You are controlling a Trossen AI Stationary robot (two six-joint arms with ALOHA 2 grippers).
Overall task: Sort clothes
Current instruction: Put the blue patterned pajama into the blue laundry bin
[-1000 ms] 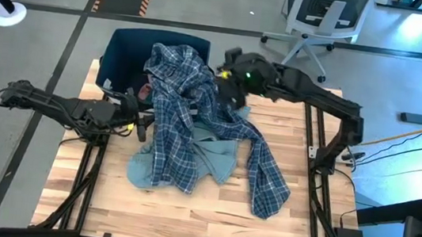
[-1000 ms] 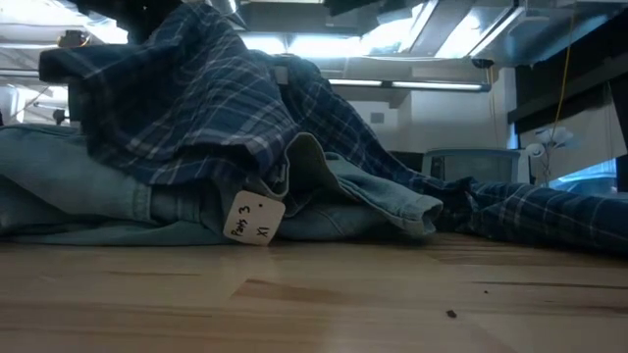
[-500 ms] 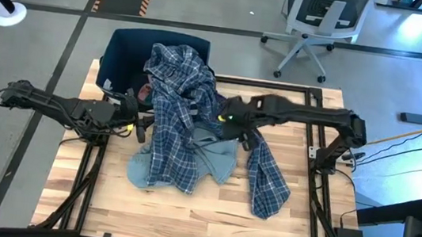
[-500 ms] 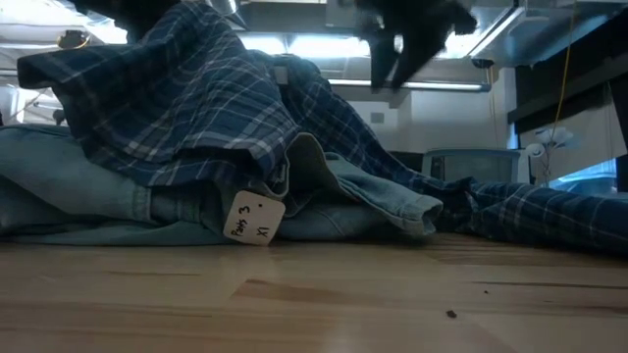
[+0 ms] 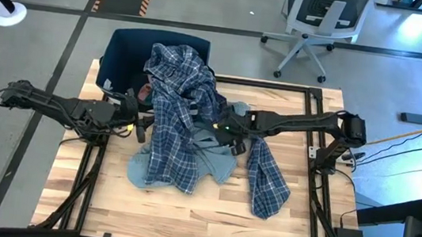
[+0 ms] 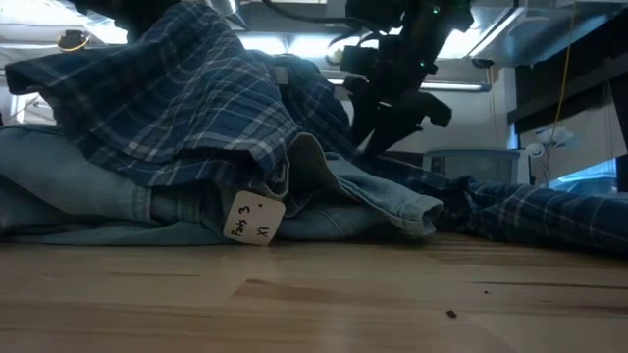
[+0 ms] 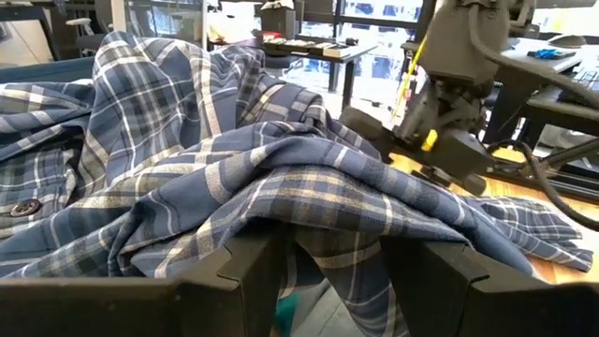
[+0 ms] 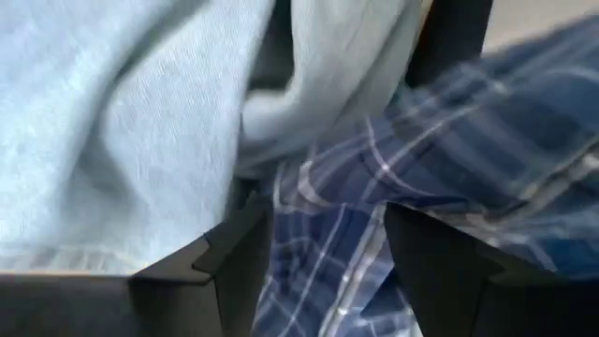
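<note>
Blue-white plaid cloth fills most of the scene: the large plaid shirt (image 5: pixel 187 116) sprawls from the dark blue bin (image 5: pixel 127 53) across the wooden tabletop (image 5: pixel 184 211), draped over a light grey-blue garment (image 5: pixel 218 163) that carries a paper tag (image 6: pixel 253 218). The right gripper (image 5: pixel 229 135) hovers low over the seam where the two fabrics meet, its fingers (image 8: pixel 234 262) spread wide with plaid and pale cloth both lying between them and nothing held. The left gripper (image 5: pixel 140 125) waits at the shirt's edge, fingers (image 7: pixel 253 271) also apart, plaid folds just ahead of them. The step in hand looks like picking one garment out of the heap. To do it well, the right fingers should settle on a single layer, probably the plaid ridge between them, and close on a thick fold, not a loose edge; catching both fabrics would drag the grey-blue piece along.
</note>
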